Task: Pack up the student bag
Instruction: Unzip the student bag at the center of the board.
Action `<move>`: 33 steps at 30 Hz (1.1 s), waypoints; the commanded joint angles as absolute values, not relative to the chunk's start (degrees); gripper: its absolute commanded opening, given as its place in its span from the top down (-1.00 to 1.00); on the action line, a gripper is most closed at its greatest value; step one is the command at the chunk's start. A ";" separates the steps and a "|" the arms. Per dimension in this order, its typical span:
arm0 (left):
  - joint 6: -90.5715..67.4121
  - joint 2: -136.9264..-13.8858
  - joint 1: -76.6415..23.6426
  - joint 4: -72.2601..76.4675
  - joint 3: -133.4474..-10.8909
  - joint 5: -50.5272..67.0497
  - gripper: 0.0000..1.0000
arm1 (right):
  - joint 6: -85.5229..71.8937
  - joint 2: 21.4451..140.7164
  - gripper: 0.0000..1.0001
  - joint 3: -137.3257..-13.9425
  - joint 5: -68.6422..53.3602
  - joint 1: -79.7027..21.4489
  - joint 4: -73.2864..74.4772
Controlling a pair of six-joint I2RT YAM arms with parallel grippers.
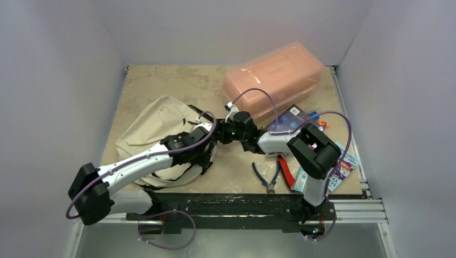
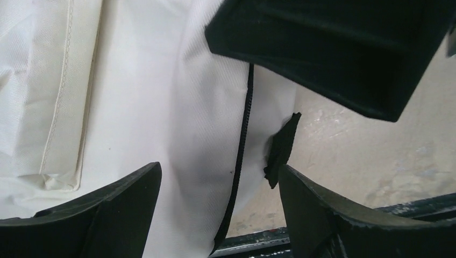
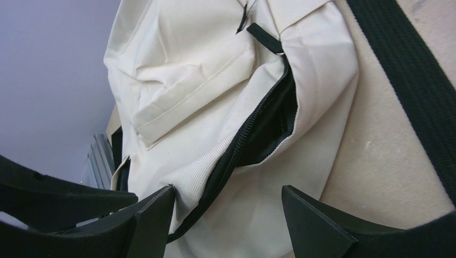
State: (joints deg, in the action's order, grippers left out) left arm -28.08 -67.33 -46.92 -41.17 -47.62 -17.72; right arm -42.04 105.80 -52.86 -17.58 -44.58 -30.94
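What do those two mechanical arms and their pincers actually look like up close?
Both the left arm and right arm have white shells with chunky black joints. A thin purple cable loops along each. The left pincer and right pincer each have two matte black wedge-shaped fingers.

Top overhead, wide; wrist views close, share student bag (image 3: 204, 97).

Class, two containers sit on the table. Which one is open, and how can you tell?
The cream fabric backpack: its black zip gapes, showing a dark inside. The translucent pink box is upside down.
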 commanded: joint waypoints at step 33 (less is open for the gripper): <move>-17.45 -62.63 -30.86 -46.61 -70.16 -26.54 1.00 | -41.63 67.28 -0.47 -31.43 -7.47 -29.03 -8.55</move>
State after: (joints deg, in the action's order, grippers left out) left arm -20.78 -62.72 -31.35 -50.68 -64.69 -29.19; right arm -35.92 72.95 -37.74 -9.47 -31.92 -13.65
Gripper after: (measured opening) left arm 0.028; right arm 0.738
